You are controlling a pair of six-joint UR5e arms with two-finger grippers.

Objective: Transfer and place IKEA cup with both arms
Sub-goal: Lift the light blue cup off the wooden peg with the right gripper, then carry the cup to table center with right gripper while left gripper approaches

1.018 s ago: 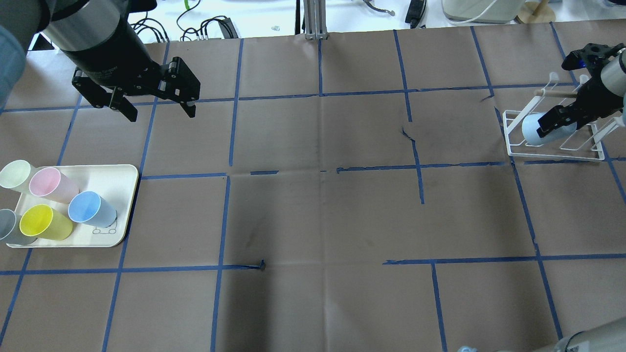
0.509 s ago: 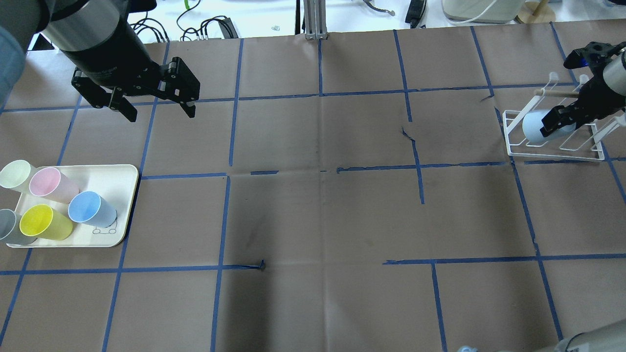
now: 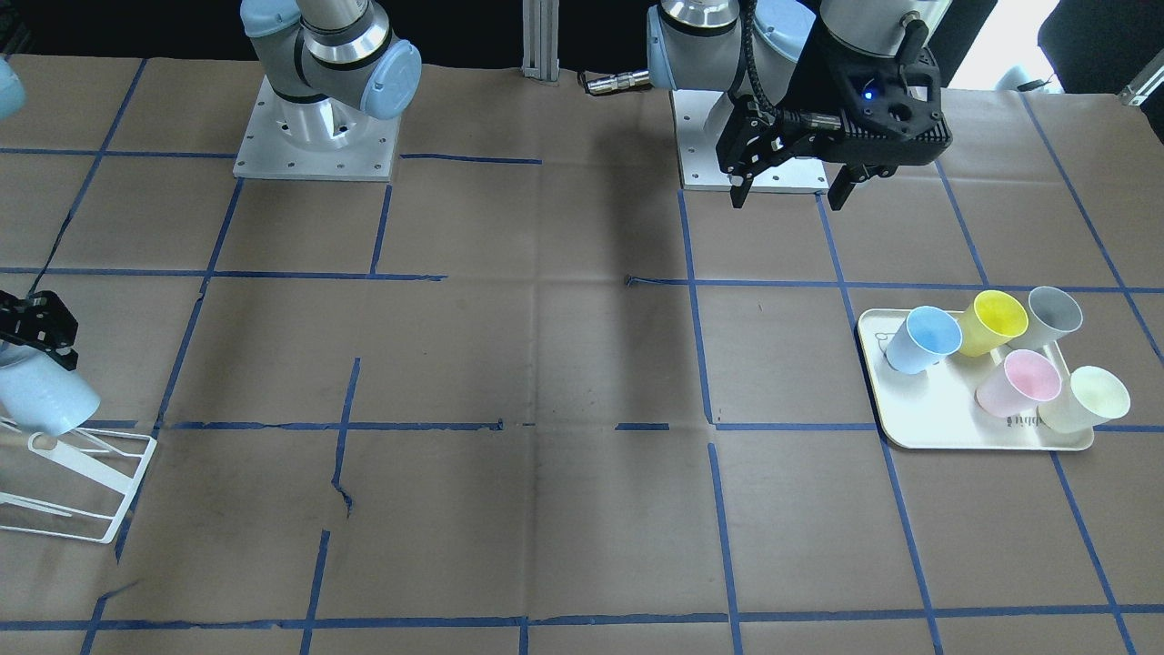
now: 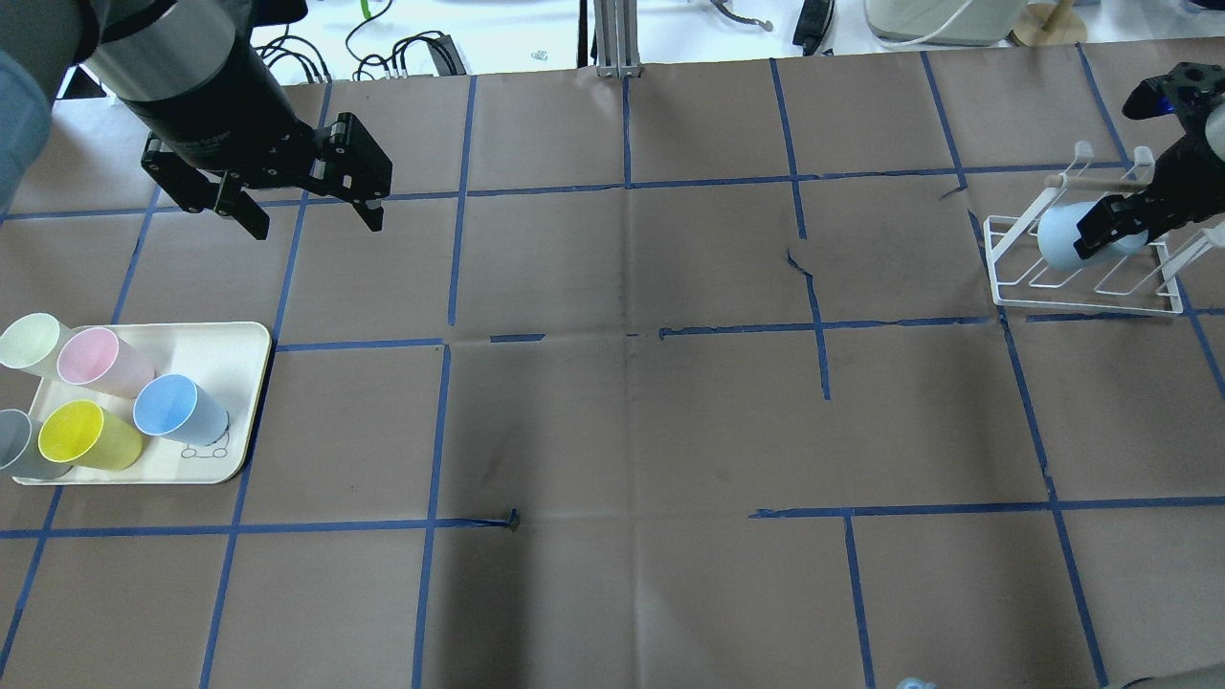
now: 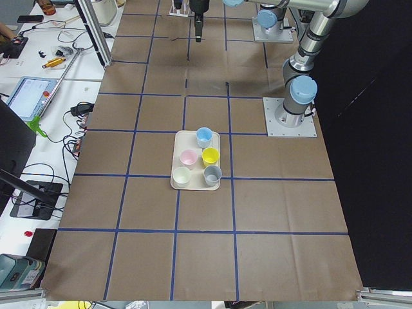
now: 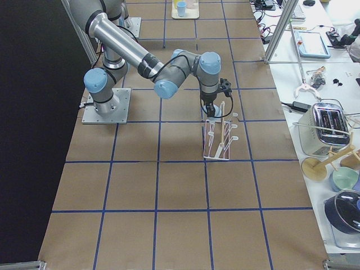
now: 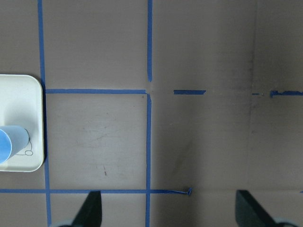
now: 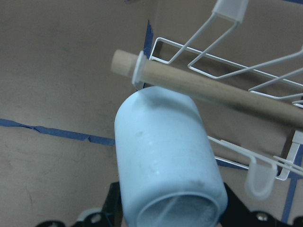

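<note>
Left arm reached in over the left side of the brown paper-covered counter (image 4: 632, 421), wrist pointing straight down. Left tool (image 4: 316, 222) hung above the paper with fingers spread wide and nothing between them.

Right arm stretched out to the white wire rack (image 4: 1081, 301) at the counter's right end. Right tool (image 4: 1102, 230) pinched the pale-blue tapered plastic tumbler (image 8: 165, 156). Tumbler was held tilted, clear of the rack's base wires. Its open mouth lay just under the round wooden dowel (image 8: 222, 90) and its closed bottom faced the wrist camera. Contact with the dowel could not be settled.

Tool fingers were cut off at the wrist view's bottom edge. Overhead showed only one finger across the tumbler.

Cream rectangular tray (image 4: 234, 340) carrying five other cups sat at the counter's left edge, apart from the left tool.
</note>
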